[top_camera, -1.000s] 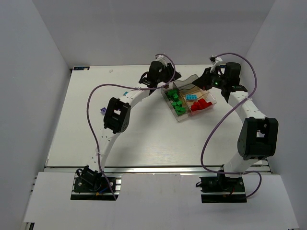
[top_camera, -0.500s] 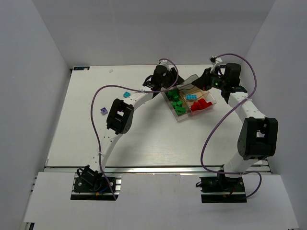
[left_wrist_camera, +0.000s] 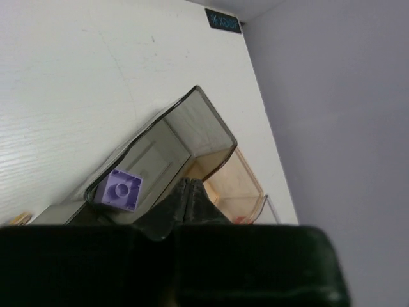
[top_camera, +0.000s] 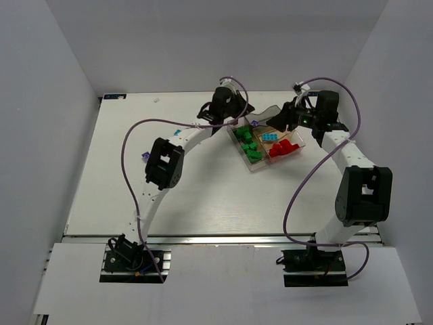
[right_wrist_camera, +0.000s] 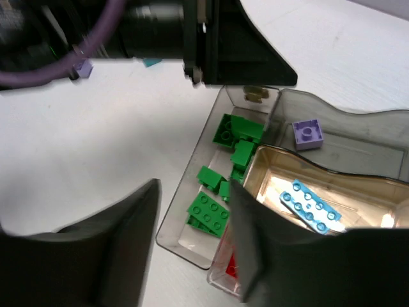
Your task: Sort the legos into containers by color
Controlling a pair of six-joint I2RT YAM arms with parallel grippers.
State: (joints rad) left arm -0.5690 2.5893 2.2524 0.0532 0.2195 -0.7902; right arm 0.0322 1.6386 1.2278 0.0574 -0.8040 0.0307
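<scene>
The clear brownish tray (top_camera: 260, 166) holds the sorted legos. Green legos (top_camera: 247, 143) fill its long section. A blue plate (top_camera: 270, 137) and red bricks (top_camera: 284, 149) lie in squarish ones. A light purple brick (top_camera: 255, 124) rests in the smoky back compartment, also seen in the left wrist view (left_wrist_camera: 123, 189) and the right wrist view (right_wrist_camera: 307, 134). My left gripper (left_wrist_camera: 185, 183) is shut and empty, just over that compartment's rim. My right gripper (right_wrist_camera: 193, 188) hangs open and empty above the back right of the tray.
A cyan lego (top_camera: 177, 132) and a purple lego (top_camera: 144, 156) lie loose on the white table, left of the left arm. The left gripper's black body (right_wrist_camera: 211, 45) is close behind the tray's back left corner. Grey walls enclose the table.
The right gripper has opened and a purple brick now lies in the tray's back compartment. The left gripper has shut with nothing in it after shifting briefly toward the tray and back.
</scene>
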